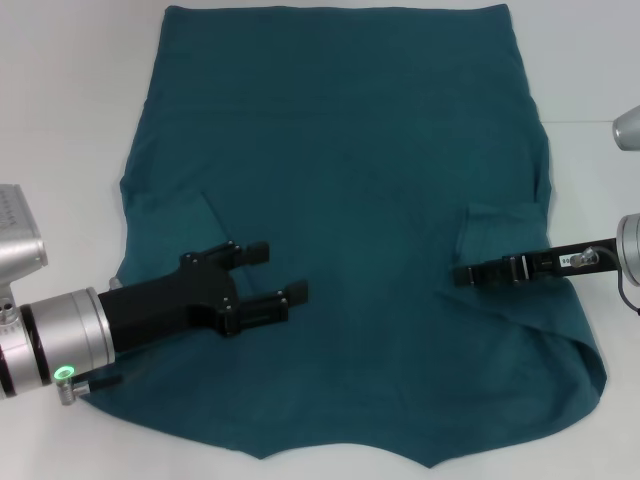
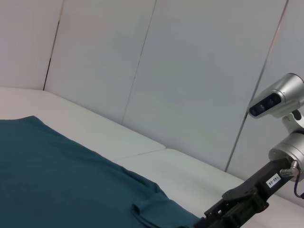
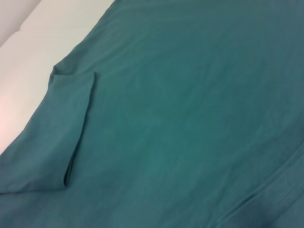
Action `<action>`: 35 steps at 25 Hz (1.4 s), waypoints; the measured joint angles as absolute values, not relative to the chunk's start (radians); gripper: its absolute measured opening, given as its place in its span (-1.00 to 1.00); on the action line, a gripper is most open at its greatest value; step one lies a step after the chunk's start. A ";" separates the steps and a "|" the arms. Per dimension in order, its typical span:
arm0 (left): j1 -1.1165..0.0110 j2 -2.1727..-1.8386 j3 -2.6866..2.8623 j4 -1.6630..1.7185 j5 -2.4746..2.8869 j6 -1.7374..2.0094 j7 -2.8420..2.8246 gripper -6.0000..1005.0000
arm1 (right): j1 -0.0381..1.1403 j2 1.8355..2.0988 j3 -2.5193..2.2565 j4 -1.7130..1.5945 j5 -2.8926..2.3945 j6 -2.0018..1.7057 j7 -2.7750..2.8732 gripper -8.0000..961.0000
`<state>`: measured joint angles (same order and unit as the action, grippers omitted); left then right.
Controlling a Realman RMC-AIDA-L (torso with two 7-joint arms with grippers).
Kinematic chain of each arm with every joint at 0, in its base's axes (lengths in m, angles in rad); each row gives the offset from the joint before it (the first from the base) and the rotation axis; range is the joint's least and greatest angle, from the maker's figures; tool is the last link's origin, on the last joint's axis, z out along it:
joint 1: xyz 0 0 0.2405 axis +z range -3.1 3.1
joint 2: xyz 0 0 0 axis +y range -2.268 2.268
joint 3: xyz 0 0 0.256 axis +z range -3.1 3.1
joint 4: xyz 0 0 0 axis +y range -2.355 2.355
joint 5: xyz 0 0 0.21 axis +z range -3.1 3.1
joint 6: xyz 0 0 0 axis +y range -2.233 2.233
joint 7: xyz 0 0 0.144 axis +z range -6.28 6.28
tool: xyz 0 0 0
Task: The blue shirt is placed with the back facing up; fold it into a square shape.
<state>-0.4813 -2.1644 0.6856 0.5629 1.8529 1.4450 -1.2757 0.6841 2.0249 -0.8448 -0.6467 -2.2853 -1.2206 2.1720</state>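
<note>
A white table (image 1: 60, 90) carries the work, with pale wall panels (image 2: 156, 71) rising behind it. The blue shirt (image 1: 340, 200) lies spread flat across most of the table, plain side up, with both sleeves already turned inward onto the body: one folded flap sits just beyond the left gripper (image 1: 272, 277), the other just beside the right gripper (image 1: 462, 272).

The step in hand seems to be the one after the sleeve folds, so the shirt is now a long panel that has not yet been squared. The next move likely calls for each gripper to reach a side edge or the near hem, pinch a single layer cleanly, and carry it over without dragging the tucked sleeves open.

The left gripper is over the cloth with its jaws spread, nothing between them; the fabric lies under and all around them, and whether the fingertips touch it cannot be told. The right gripper reaches in from the shirt's side edge, its tip at the folded sleeve's corner. It appears as one thin dark bar, but its jaws are apart.
</note>
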 joint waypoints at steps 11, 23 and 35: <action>-0.484 -2.164 0.686 0.563 1.853 1.445 -1.278 0.71 | 0.663 2.020 -0.829 -0.696 -2.278 -1.239 2.176 0.44; -0.496 -2.164 0.690 0.563 1.853 1.445 -1.290 0.71 | 0.611 2.015 -0.809 -0.776 -2.321 -1.365 2.194 0.44; -0.497 -2.167 0.687 0.552 1.853 1.445 -1.290 0.71 | 0.601 2.019 -0.811 -0.780 -2.390 -1.359 2.204 0.44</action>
<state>-0.4970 -2.1665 0.6866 0.5521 1.8529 1.4450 -1.2900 0.6011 2.0187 -0.8112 -0.7801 -2.3905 -1.3589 2.2039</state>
